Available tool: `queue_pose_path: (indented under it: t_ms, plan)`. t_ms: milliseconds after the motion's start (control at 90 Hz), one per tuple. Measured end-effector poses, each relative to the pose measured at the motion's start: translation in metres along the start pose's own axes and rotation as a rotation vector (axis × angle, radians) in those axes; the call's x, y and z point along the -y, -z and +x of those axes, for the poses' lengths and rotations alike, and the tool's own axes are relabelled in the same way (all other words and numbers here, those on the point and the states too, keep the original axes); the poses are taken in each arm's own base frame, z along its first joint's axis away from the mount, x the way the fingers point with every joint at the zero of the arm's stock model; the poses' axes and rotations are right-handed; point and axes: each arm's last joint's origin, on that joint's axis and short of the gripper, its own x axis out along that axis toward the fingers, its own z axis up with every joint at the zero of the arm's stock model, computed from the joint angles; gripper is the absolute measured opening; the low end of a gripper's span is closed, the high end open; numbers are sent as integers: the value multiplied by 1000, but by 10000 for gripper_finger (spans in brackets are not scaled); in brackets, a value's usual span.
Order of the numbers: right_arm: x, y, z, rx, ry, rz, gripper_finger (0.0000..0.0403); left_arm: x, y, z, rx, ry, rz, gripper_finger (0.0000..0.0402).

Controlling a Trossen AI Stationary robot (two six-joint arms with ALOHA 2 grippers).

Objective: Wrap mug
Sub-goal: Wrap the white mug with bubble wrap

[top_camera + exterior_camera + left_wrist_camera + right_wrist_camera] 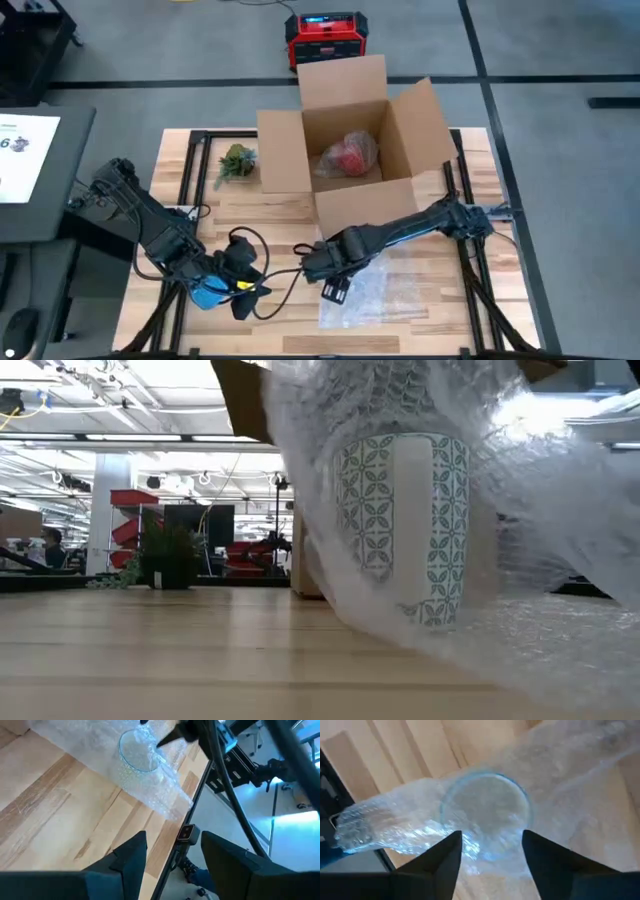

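A white mug with a teal leaf pattern (405, 525) stands upright on the table, on a sheet of clear bubble wrap (380, 300). The wrap (320, 480) is pulled up and over it. The mug's round mouth (485, 807) shows through the wrap from above. My right gripper (492, 857) is open right over the covered mug, near the table's near edge (335, 290). My left gripper (172, 857) is open with nothing between its fingers. It is at the table's near left (235, 285) and faces the mug (137, 750). My right gripper points down at the wrap over the mug's mouth. One fingertip (165, 741) reaches the wrap at the mug's rim. I cannot tell whether it touches the wrap.
An open cardboard box (350, 140) stands at the table's far middle. A wrapped red thing (350, 155) lies inside it. A small green plant (237, 160) stands to the box's left. Bare wood lies between the two arms and along the near left.
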Motion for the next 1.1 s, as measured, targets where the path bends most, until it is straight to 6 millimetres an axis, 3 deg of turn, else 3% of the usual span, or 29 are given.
queue_pose_path:
  t_ms: [200,333,522,689,1100]
  plan:
    - [2,0,40,-13,83,-6,192,0,0,0,0,-2,15,171]
    - [6,2,65,-20,116,5,136,0,0,0,-1,-1,9,171]
    - [8,3,81,-10,109,9,48,0,0,0,0,-1,3,171]
    - [11,1,76,-33,97,21,5,0,0,0,0,0,-10,171]
    - [15,-3,25,-70,95,60,54,0,0,0,1,1,-26,171]
